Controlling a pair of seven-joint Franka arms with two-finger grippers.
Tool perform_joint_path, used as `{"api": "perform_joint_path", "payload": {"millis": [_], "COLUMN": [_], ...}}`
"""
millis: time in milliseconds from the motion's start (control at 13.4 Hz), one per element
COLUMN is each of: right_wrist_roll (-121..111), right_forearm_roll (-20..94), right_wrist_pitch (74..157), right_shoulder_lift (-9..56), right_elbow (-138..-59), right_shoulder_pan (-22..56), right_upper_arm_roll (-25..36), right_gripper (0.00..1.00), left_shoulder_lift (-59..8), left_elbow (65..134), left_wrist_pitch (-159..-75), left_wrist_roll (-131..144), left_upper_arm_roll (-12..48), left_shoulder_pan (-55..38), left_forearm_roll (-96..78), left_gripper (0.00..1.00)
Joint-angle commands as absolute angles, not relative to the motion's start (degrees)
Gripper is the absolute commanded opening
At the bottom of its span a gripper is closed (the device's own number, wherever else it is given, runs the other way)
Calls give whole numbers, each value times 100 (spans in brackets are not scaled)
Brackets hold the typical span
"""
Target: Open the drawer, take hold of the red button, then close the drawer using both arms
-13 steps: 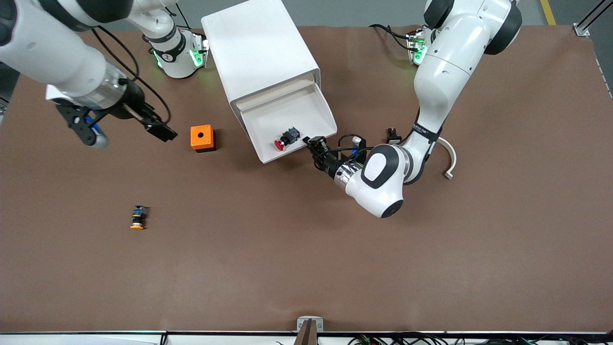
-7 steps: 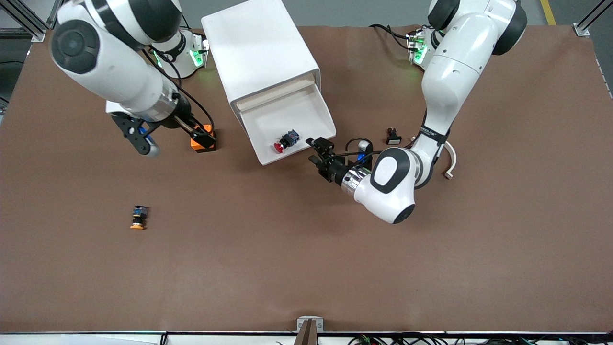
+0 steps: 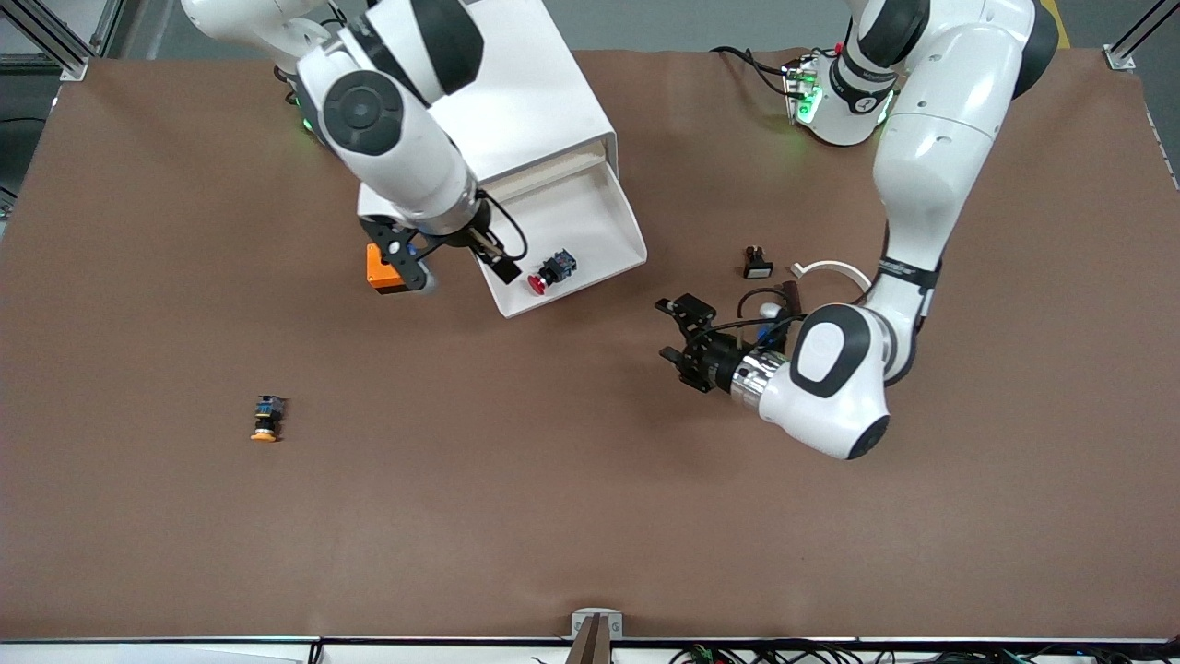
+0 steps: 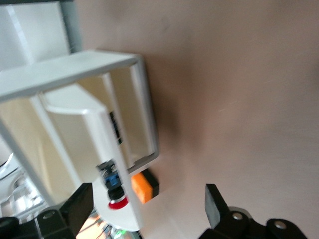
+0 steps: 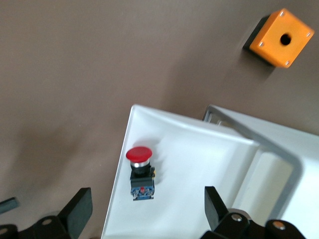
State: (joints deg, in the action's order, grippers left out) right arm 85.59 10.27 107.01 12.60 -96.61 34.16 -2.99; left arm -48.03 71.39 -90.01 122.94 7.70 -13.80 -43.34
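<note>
light: bright, even, from overhead; front view crisp
shadows: soft, short under arms and beside cabinet (image 3: 502, 92); dark patch on table (image 3: 590, 516) by orange box (image 3: 387, 269)
glare: drawer (image 3: 562, 244) walls near blown out; green LED glow at bases
blur: left wrist view smeared, washed pale; right wrist view sharper, fingers (image 5: 75, 211) soft

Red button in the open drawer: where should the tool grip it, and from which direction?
The red button lies on its side on the floor of the drawer, cap toward the drawer's left side wall. Probably best to come straight down from above with the right gripper, which is open over it, and close across the black-and-blue body just under the cap.
</note>
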Motion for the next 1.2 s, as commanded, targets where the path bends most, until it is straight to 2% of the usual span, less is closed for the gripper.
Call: {"api": "perform_joint_path", "payload": {"millis": [0, 299, 523, 1046, 1121], "right_wrist_roll": [8771, 8798, 9184, 9835, 9835], "right_forearm_roll": [1020, 950, 617, 79, 70], "right_wrist_pitch": [11196, 11723, 12365, 12787, 12797], "right_shoulder_lift": [1265, 1310, 1371, 1766, 1810], "right_elbow": [-10019, -10414, -10836, -10846, -10846], "right_shoulder_pan": [3743, 3963, 4245, 4587, 4631], "right_upper_arm_roll": [-229, -220, -220, -220, -211], "right_gripper": [99, 99, 99, 99, 94], "left_shoulder_lift": [-4606, -4369, -3877, -3349, -3253], "left_elbow": [7066, 7066, 7110, 7102, 7102], "left_wrist_pitch": [-8930, -8921, -8685, -8473, -8473], "left_wrist_roll": [11702, 10856, 9883, 8737, 8606], "left_upper_arm_roll": [817, 817, 791, 870, 870], "left_shoulder_pan": [-1248, -1257, -1134, -1204, -1222], "left_forearm_roll": [-3283, -1603, -1240, 95, 158], "left_gripper": [99, 99, 99, 99, 99]}}
